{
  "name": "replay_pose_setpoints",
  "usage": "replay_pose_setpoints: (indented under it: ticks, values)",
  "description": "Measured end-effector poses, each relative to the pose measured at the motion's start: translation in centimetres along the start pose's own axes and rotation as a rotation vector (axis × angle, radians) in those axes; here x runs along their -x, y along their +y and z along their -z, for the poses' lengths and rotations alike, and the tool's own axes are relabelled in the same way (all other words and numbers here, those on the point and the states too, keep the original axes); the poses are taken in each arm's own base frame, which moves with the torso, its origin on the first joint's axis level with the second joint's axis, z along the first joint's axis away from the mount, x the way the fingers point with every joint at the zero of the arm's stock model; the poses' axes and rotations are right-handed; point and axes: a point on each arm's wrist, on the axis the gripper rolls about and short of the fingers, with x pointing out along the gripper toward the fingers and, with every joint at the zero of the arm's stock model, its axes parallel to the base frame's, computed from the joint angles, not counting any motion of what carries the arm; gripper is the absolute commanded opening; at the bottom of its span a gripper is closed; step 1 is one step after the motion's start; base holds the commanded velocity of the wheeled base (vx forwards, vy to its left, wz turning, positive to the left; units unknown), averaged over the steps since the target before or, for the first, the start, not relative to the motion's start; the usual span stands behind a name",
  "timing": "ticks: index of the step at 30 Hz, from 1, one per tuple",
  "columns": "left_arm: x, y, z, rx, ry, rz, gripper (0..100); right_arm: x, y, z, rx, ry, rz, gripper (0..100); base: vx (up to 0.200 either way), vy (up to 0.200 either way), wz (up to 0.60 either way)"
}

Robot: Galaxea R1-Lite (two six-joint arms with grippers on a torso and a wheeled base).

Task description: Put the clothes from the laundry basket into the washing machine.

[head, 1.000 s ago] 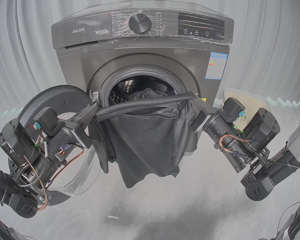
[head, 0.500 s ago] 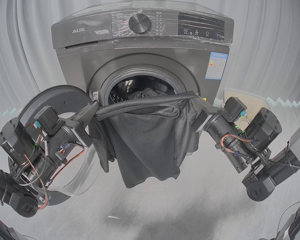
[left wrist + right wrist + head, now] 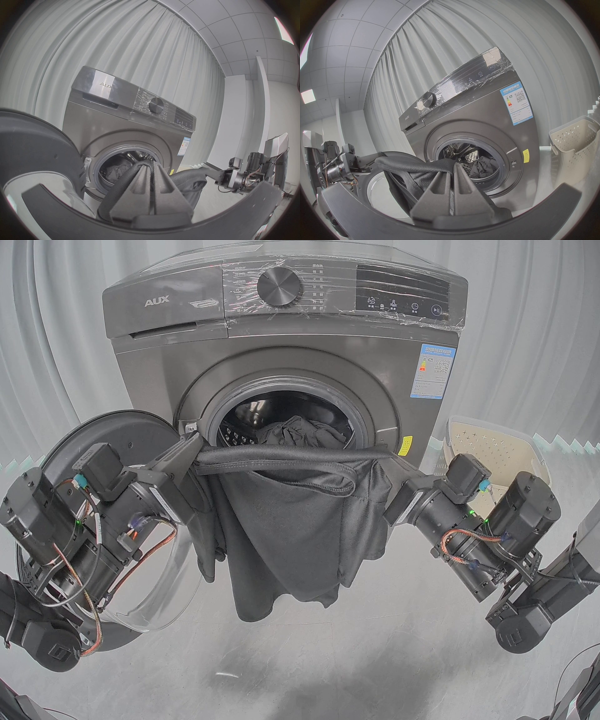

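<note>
Dark grey fabric garment [image 3: 294, 534], pinched by left gripper [image 3: 187, 451] and right gripper [image 3: 389, 463], spans left-right just nearer than the grey washing machine [image 3: 187, 374] mouth.

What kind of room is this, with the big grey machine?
Probably a laundry corner staged in a lab or studio: a grey front-loading washing machine, a beige perforated plastic laundry basket beside it, and pale pleated curtains hung behind.

dark garment [image 3: 294, 534] stretched between left tool [image 3: 192, 446] and right tool [image 3: 389, 460], before open washing machine [image 3: 187, 359], laundry basket [image 3: 500, 449] beside it
</note>
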Motion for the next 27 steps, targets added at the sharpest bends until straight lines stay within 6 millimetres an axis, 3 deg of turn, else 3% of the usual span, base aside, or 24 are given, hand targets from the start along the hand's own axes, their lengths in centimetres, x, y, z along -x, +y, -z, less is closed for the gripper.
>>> replay_pose_setpoints:
  ticks: [4, 5, 12, 20, 27]
  values:
    - [-0.5, -0.3, 0.5, 0.003, 0.011, 0.010, 0, 0.1, 0.2, 0.5, -0.002, 0.017, -0.005, 0, 0.000, 0.000, 0.00]
    - [-0.6, -0.3, 0.7, 0.003, 0.019, 0.011, 0, 0.1, 0.2, 0.6, -0.002, 0.022, -0.006, 100, 0.000, 0.000, 0.00]
    - [-2.3, -0.7, 2.0, 0.007, 0.023, 0.026, 0, 1.1, 0.8, 2.1, -0.009, 0.090, -0.020, 100, 0.000, 0.000, 0.00]
    - [-5.0, -1.1, 1.8, 0.006, -0.039, 0.010, 0, 4.7, 0.6, 6.3, 0.057, 0.326, -0.049, 100, 0.000, 0.000, 0.00]
    - [-5.6, -1.2, 2.1, 0.005, -0.042, 0.008, 0, 5.6, 0.5, 9.0, 0.080, 0.439, -0.080, 100, 0.000, 0.000, 0.00]
